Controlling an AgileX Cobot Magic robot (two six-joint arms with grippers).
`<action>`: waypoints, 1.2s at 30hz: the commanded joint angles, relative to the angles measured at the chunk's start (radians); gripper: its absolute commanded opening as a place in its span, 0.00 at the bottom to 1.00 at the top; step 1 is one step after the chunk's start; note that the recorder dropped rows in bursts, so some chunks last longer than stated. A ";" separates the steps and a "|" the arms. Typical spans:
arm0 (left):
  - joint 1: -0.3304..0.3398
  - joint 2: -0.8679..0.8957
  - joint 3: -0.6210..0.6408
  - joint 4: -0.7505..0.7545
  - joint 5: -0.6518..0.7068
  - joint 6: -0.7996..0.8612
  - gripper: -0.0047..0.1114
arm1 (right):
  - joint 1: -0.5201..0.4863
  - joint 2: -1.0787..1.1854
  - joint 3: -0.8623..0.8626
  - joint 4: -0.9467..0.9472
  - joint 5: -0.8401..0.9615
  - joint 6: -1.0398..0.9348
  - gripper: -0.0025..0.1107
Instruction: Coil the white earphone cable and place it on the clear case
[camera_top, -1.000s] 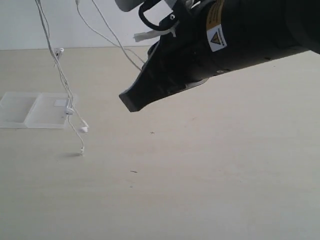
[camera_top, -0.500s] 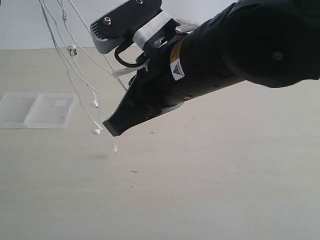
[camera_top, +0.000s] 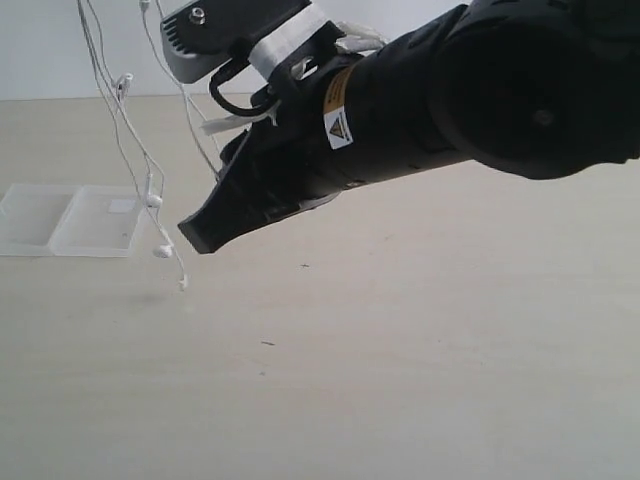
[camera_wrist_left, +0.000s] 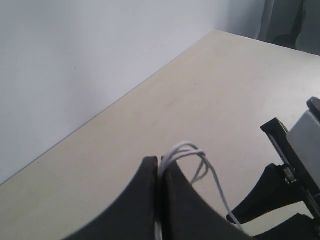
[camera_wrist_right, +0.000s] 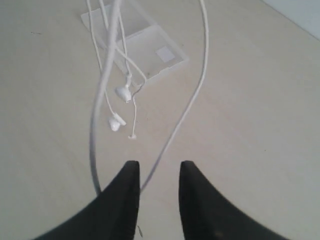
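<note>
The white earphone cable (camera_top: 154, 201) hangs in several strands from above the exterior view, with its earbuds and plug (camera_top: 182, 286) dangling just over the table. My left gripper (camera_wrist_left: 160, 161) is shut on a bunch of cable loops (camera_wrist_left: 187, 147) and is out of the exterior view. My right gripper (camera_top: 200, 232) (camera_wrist_right: 159, 167) is open. One cable strand (camera_wrist_right: 172, 132) runs down into the gap beside one finger, and another strand (camera_wrist_right: 92, 145) passes outside it. The clear case (camera_top: 70, 230) (camera_wrist_right: 155, 50) lies flat on the table, beyond the hanging earbuds (camera_wrist_right: 123, 92).
The black right arm (camera_top: 480, 90) fills the upper right of the exterior view. The beige table top (camera_top: 420, 360) stretches in front, and a white wall (camera_wrist_left: 75, 60) borders its far edge.
My right gripper has opened from shut and the right arm has swung left and lower. The hanging cable ends swung right, then back left towards the case.
</note>
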 joint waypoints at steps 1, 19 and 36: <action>0.002 -0.002 -0.009 -0.014 -0.011 0.000 0.04 | -0.002 -0.045 0.002 -0.002 -0.004 -0.001 0.32; 0.002 -0.002 -0.009 -0.014 -0.008 -0.004 0.04 | -0.002 -0.133 0.002 -0.222 0.048 0.200 0.59; 0.002 -0.002 -0.009 -0.014 -0.010 -0.004 0.04 | -0.002 -0.171 0.002 -0.328 0.059 0.324 0.59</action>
